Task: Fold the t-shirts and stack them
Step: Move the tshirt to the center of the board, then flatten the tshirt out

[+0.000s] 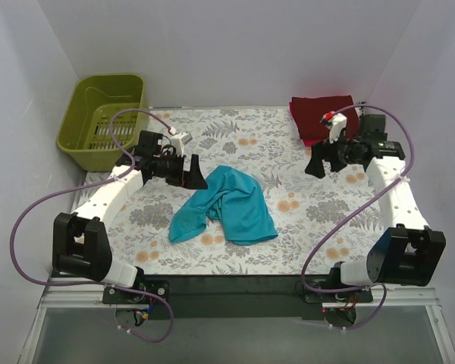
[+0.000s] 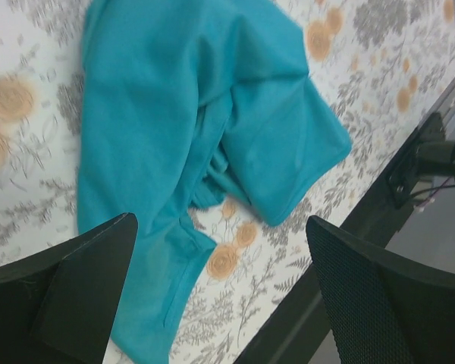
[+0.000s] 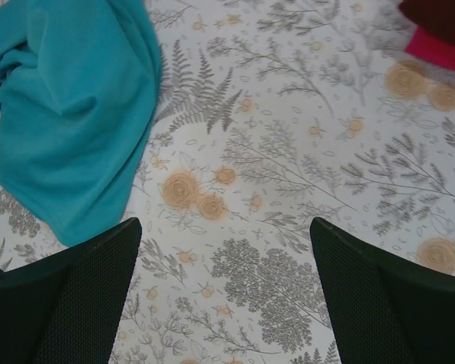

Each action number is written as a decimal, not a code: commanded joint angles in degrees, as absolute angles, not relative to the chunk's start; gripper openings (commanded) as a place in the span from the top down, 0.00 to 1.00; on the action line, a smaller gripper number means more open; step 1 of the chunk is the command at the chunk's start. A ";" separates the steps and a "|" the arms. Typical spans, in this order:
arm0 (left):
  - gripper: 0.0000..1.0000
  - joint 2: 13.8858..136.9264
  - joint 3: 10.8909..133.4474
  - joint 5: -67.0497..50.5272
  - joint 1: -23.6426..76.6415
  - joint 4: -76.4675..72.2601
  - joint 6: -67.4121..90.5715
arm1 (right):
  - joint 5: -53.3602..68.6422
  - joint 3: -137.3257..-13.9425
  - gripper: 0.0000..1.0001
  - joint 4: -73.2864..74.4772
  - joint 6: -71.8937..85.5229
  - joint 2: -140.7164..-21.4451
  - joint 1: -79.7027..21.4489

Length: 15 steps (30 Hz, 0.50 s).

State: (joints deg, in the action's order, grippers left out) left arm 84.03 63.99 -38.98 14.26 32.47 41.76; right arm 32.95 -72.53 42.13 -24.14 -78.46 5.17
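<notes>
A teal t-shirt (image 1: 229,203) lies crumpled in the middle of the flowered table; it also shows in the left wrist view (image 2: 189,129) and the right wrist view (image 3: 68,106). A dark red folded shirt (image 1: 321,114) lies at the back right, with a pink shirt edge (image 3: 438,49) under it. My left gripper (image 1: 194,176) is open and empty, above the teal shirt's left top edge. My right gripper (image 1: 316,163) is open and empty, above bare tablecloth between the teal shirt and the red stack.
An olive-green plastic basket (image 1: 105,120) stands at the back left corner. The table's dark front edge (image 2: 379,205) runs along the near side. White walls close in the left, back and right.
</notes>
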 commanded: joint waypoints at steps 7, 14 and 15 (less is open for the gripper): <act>0.19 79.01 52.47 -32.80 14.50 41.13 30.41 | 29.28 -67.86 0.02 40.43 -26.81 -85.51 -19.13; 0.23 81.73 53.00 -24.90 14.50 42.36 31.20 | 23.74 -60.66 0.02 34.02 -26.63 -88.24 -30.30; 0.24 82.52 53.17 -23.57 14.50 42.89 31.20 | 23.03 -60.21 0.02 33.49 -26.63 -88.68 -31.11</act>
